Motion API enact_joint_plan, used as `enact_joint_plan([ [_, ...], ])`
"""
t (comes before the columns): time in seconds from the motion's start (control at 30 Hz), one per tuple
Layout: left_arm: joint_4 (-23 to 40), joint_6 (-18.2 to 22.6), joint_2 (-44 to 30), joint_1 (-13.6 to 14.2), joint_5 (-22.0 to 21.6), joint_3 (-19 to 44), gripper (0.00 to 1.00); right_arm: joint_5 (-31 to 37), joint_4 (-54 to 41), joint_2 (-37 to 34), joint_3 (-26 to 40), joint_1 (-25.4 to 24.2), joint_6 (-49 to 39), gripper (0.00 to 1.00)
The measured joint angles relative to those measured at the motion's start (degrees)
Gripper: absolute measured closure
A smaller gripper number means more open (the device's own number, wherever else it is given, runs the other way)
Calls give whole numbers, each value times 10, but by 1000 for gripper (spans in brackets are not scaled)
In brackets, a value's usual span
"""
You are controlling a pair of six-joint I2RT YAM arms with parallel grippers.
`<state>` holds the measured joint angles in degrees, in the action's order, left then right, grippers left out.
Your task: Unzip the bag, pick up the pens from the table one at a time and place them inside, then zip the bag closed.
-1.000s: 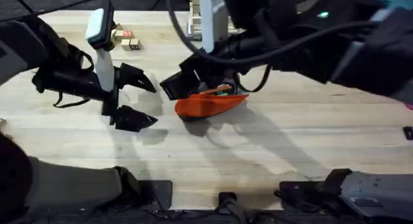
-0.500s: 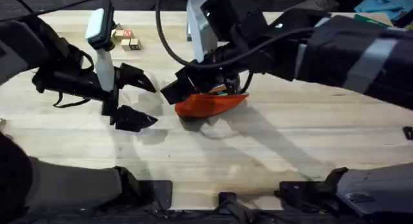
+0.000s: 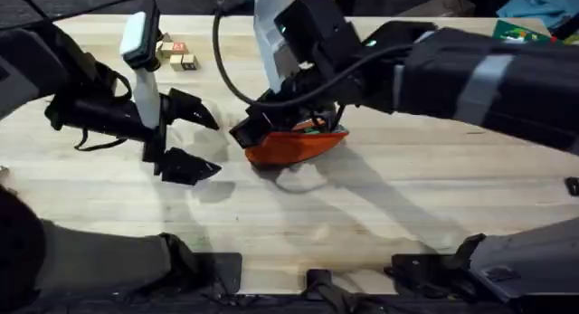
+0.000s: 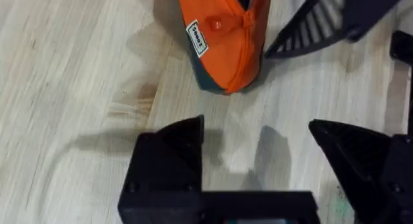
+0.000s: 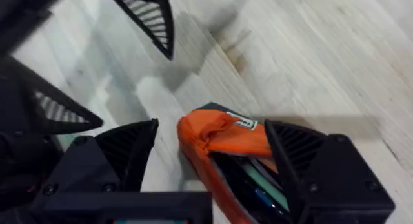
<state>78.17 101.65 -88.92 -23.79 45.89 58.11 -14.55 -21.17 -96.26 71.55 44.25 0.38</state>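
Observation:
The orange bag (image 3: 294, 147) lies on the table (image 3: 407, 214) near the middle, its dark base strip underneath. In the right wrist view the bag (image 5: 222, 133) gapes at the zipper, and slim pens (image 5: 258, 188) in green and blue show inside. My right gripper (image 3: 289, 127) reaches across from the right and hangs open over the bag's left end, one finger on each side (image 5: 213, 153). The left gripper (image 3: 206, 137) hovers open just left of the bag, nothing between its fingers (image 4: 174, 146). From the left wrist the bag's end (image 4: 222, 37) sits a short way ahead.
Small wooden blocks (image 3: 176, 53) sit at the back left of the table. A green item (image 3: 520, 29) lies at the far right corner. Bare wood stretches in front of the bag toward the near edge.
The right arm has come down lower over the bag. The bag has barely moved and the left arm has held still.

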Motion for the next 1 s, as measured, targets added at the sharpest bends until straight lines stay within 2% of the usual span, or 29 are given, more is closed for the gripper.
enact_joint_plan([
  [0.37, 0, 0, 0, 0, 0, 0, 7, 9, -1, -30, 0, 5, 0, 17],
  [0.57, 0, 0, 0, 0, 0, 0, 7, 12, -6, -30, 0, 6, 3, 238],
  [0.8, 0, 0, 0, 0, 0, 0, 7, 12, -16, -30, 0, 8, 5, 444],
  [1.0, 0, 0, 0, 0, 0, 0, 8, 8, -15, -30, 0, 15, 7, 739],
])
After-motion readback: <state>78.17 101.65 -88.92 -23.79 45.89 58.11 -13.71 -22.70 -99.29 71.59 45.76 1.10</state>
